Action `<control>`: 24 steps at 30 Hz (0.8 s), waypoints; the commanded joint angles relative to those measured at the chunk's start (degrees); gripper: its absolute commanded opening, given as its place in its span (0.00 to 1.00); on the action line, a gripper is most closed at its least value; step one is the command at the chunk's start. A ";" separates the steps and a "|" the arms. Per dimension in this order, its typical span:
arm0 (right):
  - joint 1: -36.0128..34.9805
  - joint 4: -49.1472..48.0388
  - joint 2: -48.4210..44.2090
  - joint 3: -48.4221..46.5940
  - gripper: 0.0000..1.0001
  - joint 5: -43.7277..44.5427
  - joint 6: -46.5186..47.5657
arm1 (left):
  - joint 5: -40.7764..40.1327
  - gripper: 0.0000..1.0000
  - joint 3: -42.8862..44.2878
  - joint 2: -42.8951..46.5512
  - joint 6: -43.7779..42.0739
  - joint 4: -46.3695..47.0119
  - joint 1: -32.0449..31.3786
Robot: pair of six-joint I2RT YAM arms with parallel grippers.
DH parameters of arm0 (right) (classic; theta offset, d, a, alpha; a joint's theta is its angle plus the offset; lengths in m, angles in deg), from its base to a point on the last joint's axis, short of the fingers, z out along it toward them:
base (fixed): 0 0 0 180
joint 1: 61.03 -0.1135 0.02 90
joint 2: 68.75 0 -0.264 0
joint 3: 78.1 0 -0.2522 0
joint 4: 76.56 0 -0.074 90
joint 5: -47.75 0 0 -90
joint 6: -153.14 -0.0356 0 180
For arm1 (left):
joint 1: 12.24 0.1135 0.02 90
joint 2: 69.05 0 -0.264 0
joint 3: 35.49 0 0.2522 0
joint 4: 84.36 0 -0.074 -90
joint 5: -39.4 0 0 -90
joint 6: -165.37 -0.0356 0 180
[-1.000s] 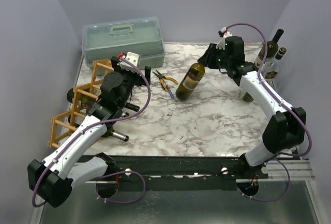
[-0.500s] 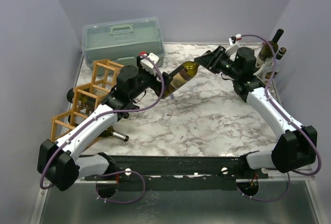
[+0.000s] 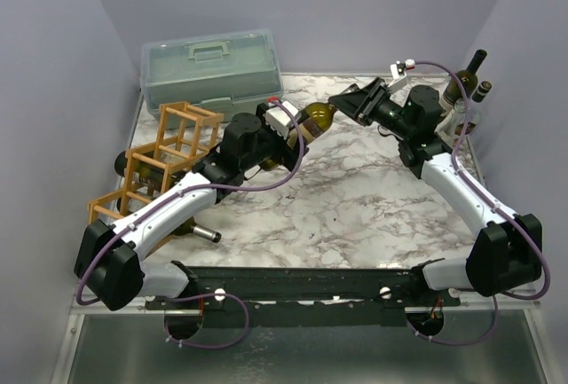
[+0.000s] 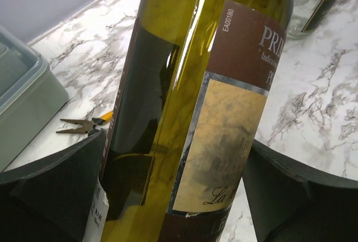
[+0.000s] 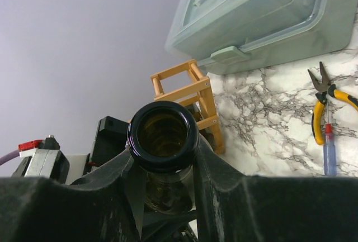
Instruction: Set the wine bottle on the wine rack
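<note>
I have the wine bottle (image 3: 318, 116) up off the marble table (image 3: 373, 215). It hangs tilted over the back middle, mouth toward the right arm and base toward the left. The right gripper (image 3: 344, 102) is clamped tight on its neck just below the mouth. The left gripper (image 3: 300, 125) is spread as wide as it goes, with the bottle's labelled body between its fingers (image 4: 50, 191). I cannot tell whether the pads touch the glass, so I count nothing gripped on that side.

The wine rack (image 3: 164, 158) sits at the table's left edge, well apart from the bottle, and the left arm (image 3: 169, 215) lies across the space between them. A dark bottle (image 3: 202, 233) lies in one of the rack's lower cells, its neck poking out toward me. The pale green toolbox (image 3: 211, 69) stands just behind the rack. Spare bottles (image 3: 466, 91) stand upright in the far right corner.

The left arm hides most of the pliers (image 5: 327, 99) from above. The right wrist camera shows them plainly, yellow-handled and flat on the marble beside a blue-handled tool (image 5: 329, 155). That same camera looks straight into the bottle's open mouth, with the rack and toolbox beyond it. Only the left wrist camera shows the tan and maroon label up close, and it also catches the pliers small on the marble behind the glass
</note>
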 commanded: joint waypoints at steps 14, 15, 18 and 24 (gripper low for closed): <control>-1.41 0.19 -7.12 3.80 0.16 -5.25 2.45 | -13.13 0.01 0.46 0.49 -12.56 -2.55 -3.03; -1.37 2.04 -7.67 3.92 0.20 -5.19 3.93 | -13.66 0.00 0.07 0.66 -14.35 -2.57 -3.38; -1.38 9.48 -8.99 3.87 0.33 -4.93 9.20 | -14.04 0.00 -2.24 2.00 -19.89 -1.70 -4.66; -1.38 31.49 -8.25 -2.12 0.68 -3.70 23.81 | -14.70 0.00 -6.86 4.85 -31.62 -0.46 -8.58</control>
